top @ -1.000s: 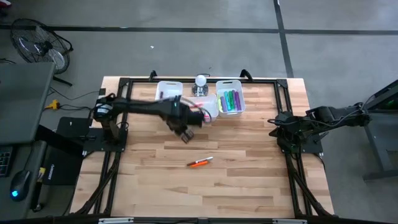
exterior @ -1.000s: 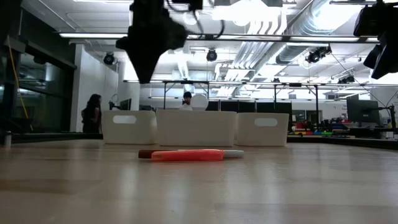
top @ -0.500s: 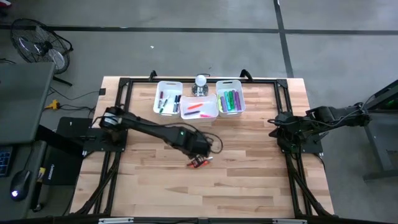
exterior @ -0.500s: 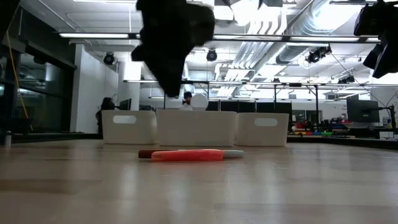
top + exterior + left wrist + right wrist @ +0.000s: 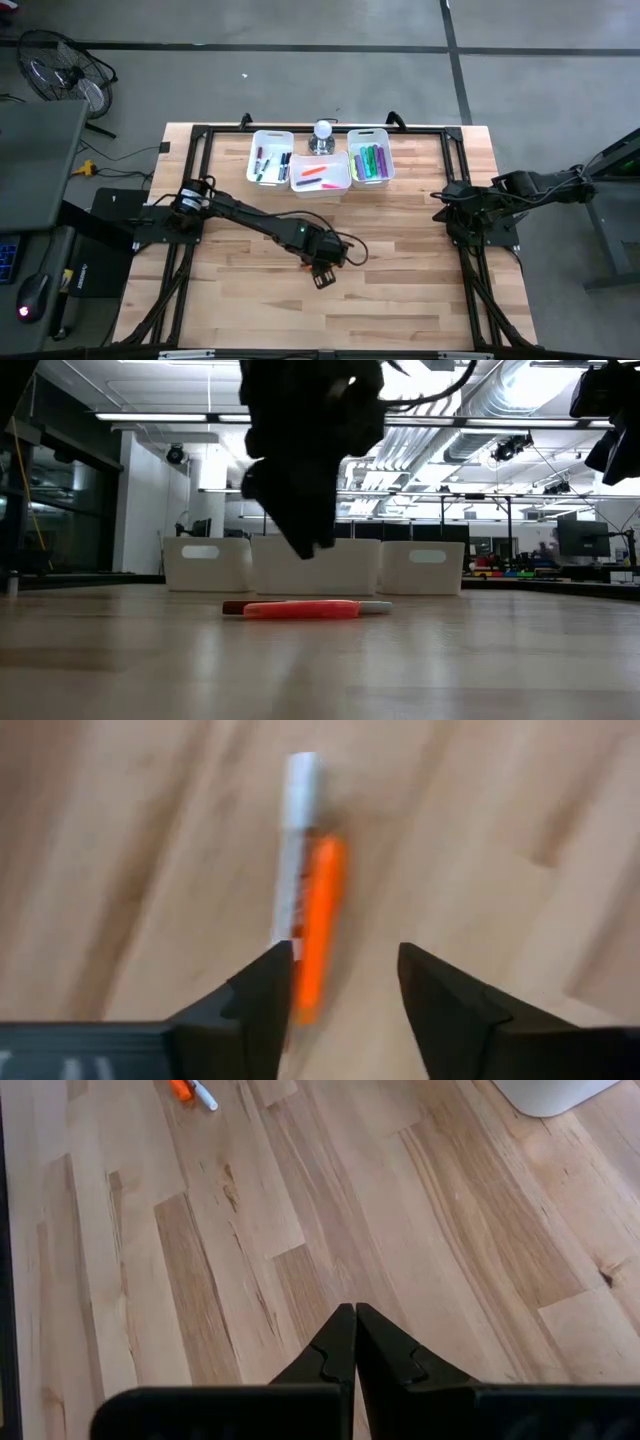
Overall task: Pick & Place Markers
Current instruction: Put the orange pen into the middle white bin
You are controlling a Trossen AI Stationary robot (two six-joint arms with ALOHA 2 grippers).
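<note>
Left gripper [image 5: 335,985] just dropped over the orange marker [image 5: 318,925] mid-frame, fingers now spread wide, so a grab's coming.

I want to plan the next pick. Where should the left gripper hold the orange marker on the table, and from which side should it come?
Probably at mid-barrel, from straight above. The orange marker lies flat on the table, tight beside a white marker, so little room shows for a finger between them. The left gripper, open above them, may have to straddle both, fingers across their length.
</note>
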